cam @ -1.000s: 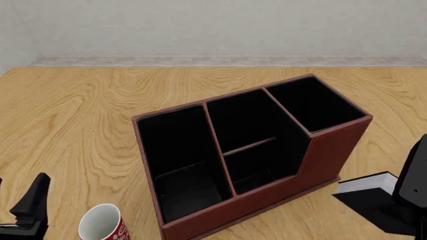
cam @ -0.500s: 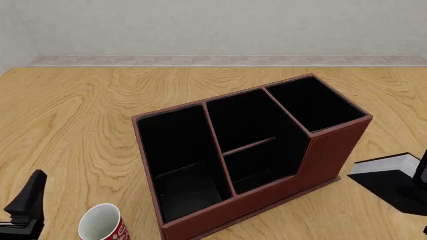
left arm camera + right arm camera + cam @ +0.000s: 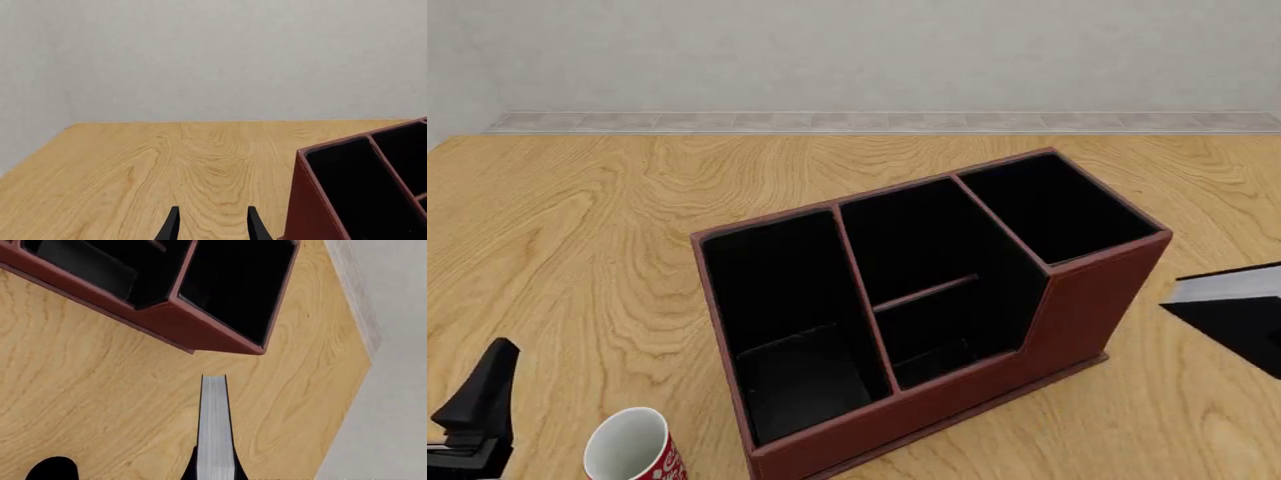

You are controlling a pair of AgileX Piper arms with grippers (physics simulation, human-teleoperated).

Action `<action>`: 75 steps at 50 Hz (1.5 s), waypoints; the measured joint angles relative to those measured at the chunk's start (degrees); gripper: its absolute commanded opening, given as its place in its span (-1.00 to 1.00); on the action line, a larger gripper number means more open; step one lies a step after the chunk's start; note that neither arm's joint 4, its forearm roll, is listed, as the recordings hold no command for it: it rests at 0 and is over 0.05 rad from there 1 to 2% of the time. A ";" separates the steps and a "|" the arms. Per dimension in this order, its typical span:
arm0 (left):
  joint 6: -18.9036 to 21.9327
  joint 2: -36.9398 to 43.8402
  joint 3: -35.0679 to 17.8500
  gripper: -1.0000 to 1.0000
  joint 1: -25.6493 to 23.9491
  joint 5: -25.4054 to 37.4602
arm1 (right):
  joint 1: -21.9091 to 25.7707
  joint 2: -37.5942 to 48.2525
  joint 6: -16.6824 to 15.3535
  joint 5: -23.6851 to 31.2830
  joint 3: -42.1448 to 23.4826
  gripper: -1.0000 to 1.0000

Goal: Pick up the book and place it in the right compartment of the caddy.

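The reddish-brown caddy [image 3: 928,330] sits mid-table, its tall narrow right compartment [image 3: 1054,205] at the far right end. The black book [image 3: 1238,312] with white page edges hangs in the air just right of the caddy, partly cut off by the front view's edge. In the right wrist view the book [image 3: 215,420] shows edge-on, above the wood, short of the right compartment [image 3: 240,285]. My right gripper [image 3: 215,473] is shut on the book's covers. My left gripper [image 3: 481,395] hovers low at the near left, open and empty, fingers [image 3: 172,227] apart.
A white-and-red cup [image 3: 630,446] stands at the near left, between my left gripper and the caddy's near corner. The caddy's end wall [image 3: 310,210] rises close beside my left gripper. A grey wall lies beyond the table's far edge.
The book has risen off the table and shifted right, now partly out of the front view. The right arm has left that view. My left gripper rose slightly.
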 measured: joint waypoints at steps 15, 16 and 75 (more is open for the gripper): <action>0.05 0.00 -0.03 1.00 0.19 0.19 | 0.08 2.00 -1.51 0.00 -6.81 -1.00; 0.03 0.00 -0.05 1.00 0.22 0.21 | 0.10 2.17 -1.50 0.00 -7.37 -1.00; 0.41 0.01 -0.97 1.00 1.24 1.38 | 17.40 20.24 14.50 0.00 -37.83 -1.00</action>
